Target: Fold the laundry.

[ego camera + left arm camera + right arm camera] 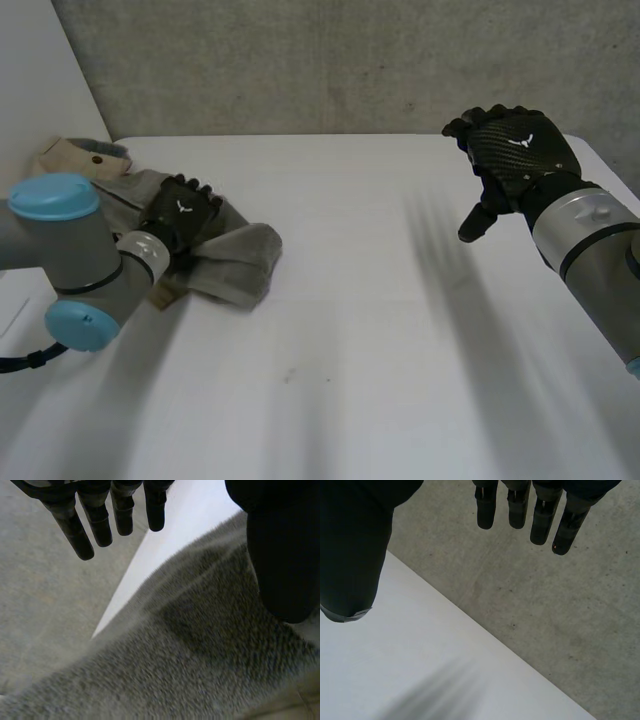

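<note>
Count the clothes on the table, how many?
2: a grey cloth under the left hand, and a beige cloth behind it at the table's corner. More may hide underneath.

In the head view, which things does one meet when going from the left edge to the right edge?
From the left: grey left arm with light-blue caps → black left hand over a crumpled grey cloth → bare white table → black right hand → grey right arm.

A grey, fuzzy cloth (pixel 235 262) lies bunched and rumpled on the worktop (pixel 380 300), partly under the left robot hand (pixel 182 215) and spilling out beside it. At the table's back-left corner sits a crumpled beige garment (pixel 75 158) with a button.
</note>
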